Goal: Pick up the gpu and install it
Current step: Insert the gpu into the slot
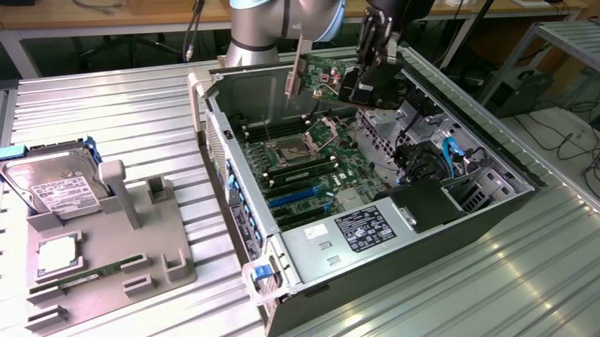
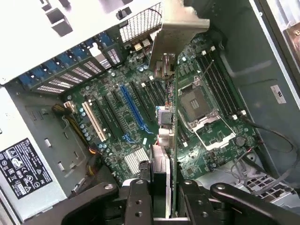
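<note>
Above the open computer case (image 1: 422, 274), the gripper (image 1: 361, 88) has its jaws clenched on the gpu (image 1: 324, 74), a card likely light, stiff and fragile, best held by its edges.

No word or number can be read anywhere. The power supply (image 1: 319, 247) in the computer case (image 1: 487, 232) carries a black label (image 1: 364, 228) with white print and small symbols (all too fine to make out). The hard drive (image 1: 30, 173), in the grey holder (image 1: 112, 270) on the desk (image 1: 122, 119), bears a white label (image 1: 62, 195) whose lines are illegible. A white sticker (image 2: 278, 93) on the case's inner wall is likewise unreadable. The gpu (image 2: 166, 117) shows no legible marking.
</note>
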`<state>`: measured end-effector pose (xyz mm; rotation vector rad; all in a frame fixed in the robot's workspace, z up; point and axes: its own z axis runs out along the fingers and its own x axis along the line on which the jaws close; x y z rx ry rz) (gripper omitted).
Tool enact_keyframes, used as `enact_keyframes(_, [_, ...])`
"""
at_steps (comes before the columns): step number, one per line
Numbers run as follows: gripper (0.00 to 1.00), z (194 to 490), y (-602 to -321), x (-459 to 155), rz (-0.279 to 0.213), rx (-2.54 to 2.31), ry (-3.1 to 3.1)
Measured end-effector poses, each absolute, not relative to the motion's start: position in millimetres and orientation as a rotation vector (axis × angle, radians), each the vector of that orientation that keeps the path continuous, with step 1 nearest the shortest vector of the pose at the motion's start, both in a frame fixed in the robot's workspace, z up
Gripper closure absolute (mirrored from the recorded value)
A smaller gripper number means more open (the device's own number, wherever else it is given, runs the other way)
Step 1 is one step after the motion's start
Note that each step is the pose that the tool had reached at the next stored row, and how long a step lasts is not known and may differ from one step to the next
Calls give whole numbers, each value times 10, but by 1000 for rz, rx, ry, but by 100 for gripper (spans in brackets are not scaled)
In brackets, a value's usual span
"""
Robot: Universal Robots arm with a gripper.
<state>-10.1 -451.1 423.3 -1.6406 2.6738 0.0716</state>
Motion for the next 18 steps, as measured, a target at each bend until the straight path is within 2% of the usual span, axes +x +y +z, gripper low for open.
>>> enact_keyframes(4, [72,4233,-4511,-101,72,-1839,2545])
enact_keyframes(18, [72,4229,-4517,-104,69,-2015,2410])
